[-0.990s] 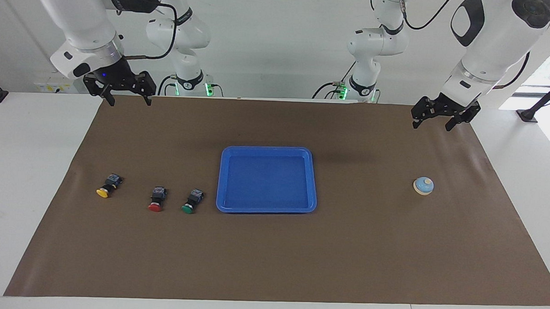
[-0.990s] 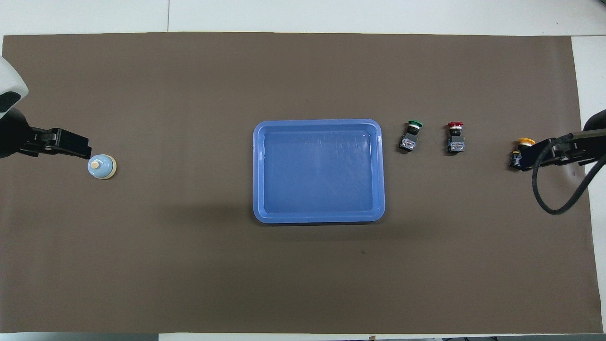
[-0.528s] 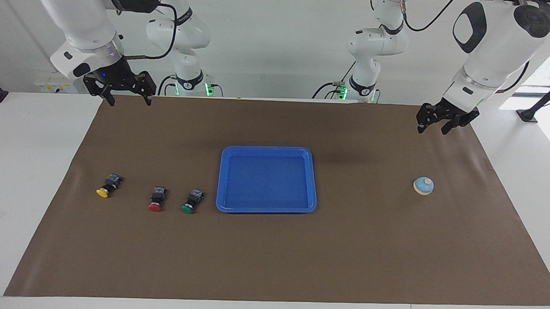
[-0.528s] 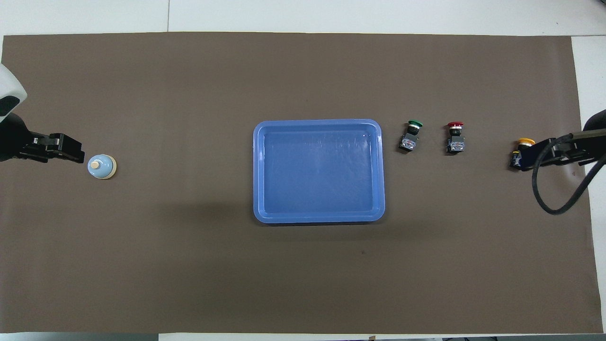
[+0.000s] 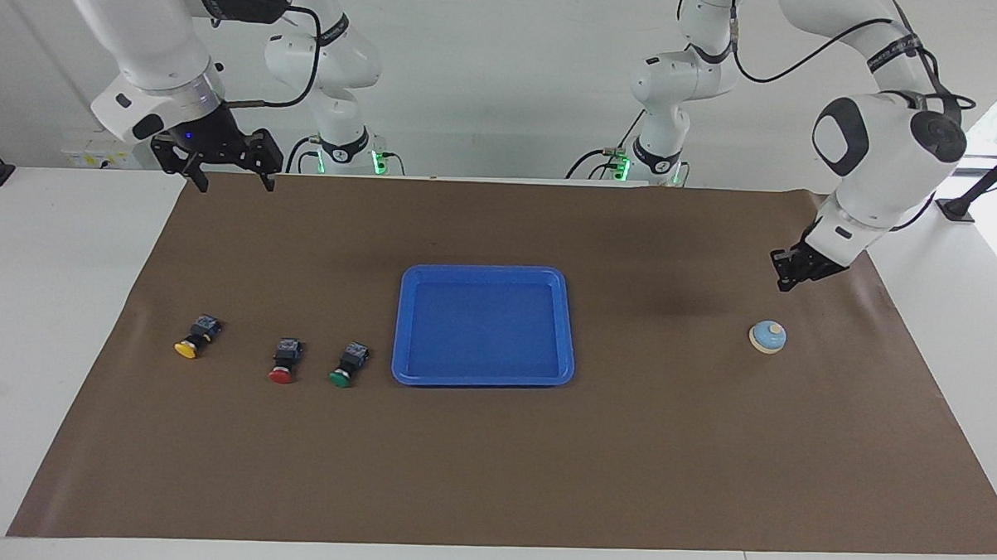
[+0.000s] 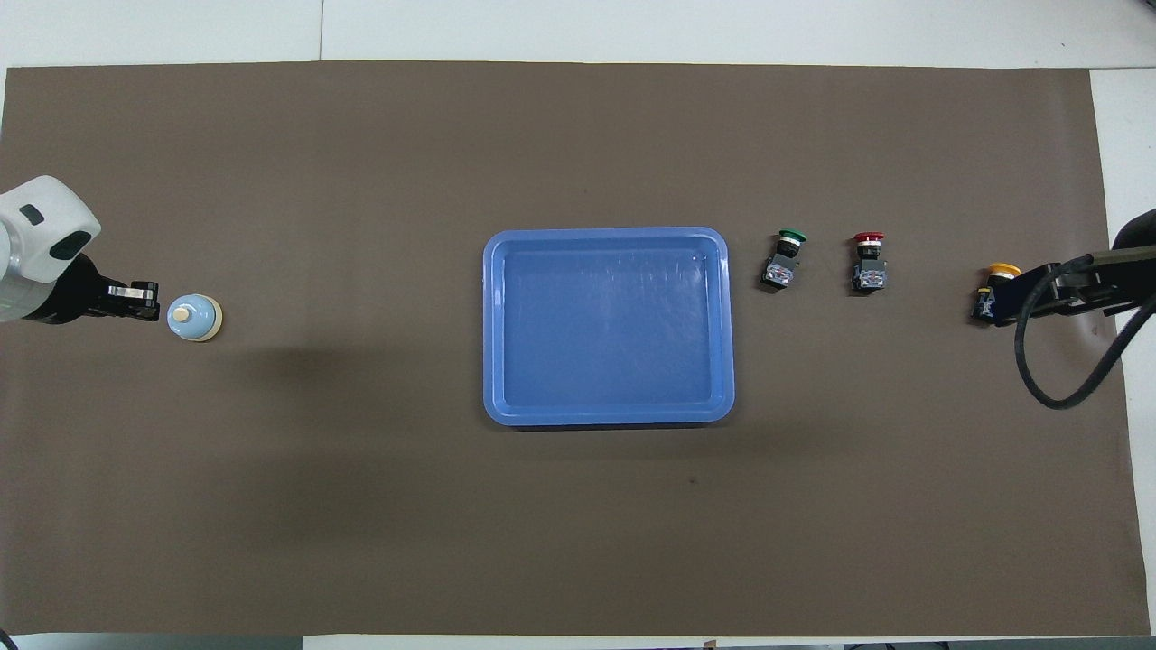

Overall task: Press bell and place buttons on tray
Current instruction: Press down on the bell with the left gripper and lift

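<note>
The left end effector (image 5: 786, 279) hangs in the right part of the facing view, its fingertips brought together on nothing, in the air just above and short of the bell (image 5: 768, 337). It isn't touching the dome. In the overhead view the same end effector (image 6: 144, 301) shows at the left edge, just beside the bell (image 6: 194, 318). To my eye the bell press is the step in hand and not yet made.

The right end effector (image 5: 230, 169) waits in the upper left of the facing view with its fingers spread apart, empty, over the brown mat's (image 5: 492, 462) corner.

The yellow button (image 5: 195, 338), the red button (image 5: 284, 361) and the green button (image 5: 349, 365) lie in a row on the mat at lower left of centre, each on its side, the green one nearest the blue tray (image 5: 486, 273). The tray sits mid-frame on the desk (image 5: 58, 298) with nothing in it.

So, as I judge it, nothing is finished: the bell waits for its press, and all three buttons are left to carry across to the tray.
</note>
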Robot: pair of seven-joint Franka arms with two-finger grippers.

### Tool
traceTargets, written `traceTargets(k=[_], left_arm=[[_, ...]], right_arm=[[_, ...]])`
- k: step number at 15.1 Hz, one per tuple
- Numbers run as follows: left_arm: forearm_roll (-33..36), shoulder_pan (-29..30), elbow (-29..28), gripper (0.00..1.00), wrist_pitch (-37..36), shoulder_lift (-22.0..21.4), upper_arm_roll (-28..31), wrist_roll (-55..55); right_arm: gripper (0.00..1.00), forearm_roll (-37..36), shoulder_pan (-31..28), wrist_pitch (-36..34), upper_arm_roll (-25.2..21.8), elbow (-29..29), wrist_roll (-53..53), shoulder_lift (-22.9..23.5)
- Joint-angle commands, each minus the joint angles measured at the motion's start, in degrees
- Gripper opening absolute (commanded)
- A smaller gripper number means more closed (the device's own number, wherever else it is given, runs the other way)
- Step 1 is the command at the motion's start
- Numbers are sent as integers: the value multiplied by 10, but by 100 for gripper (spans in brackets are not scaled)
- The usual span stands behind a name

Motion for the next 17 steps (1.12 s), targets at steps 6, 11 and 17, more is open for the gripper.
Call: traceTargets(k=[6, 11, 17], left_arm=[[1, 25, -60, 0, 137, 53, -1, 17], [24, 30, -63, 0, 174, 88, -1, 23], [24, 18, 43, 94, -4, 57, -4, 18]], right_arm=[[100, 11, -6, 4, 1, -13, -8, -10], [100, 11, -7, 3, 1, -12, -8, -10], [100, 11, -7, 3, 1, -13, -8, -10]])
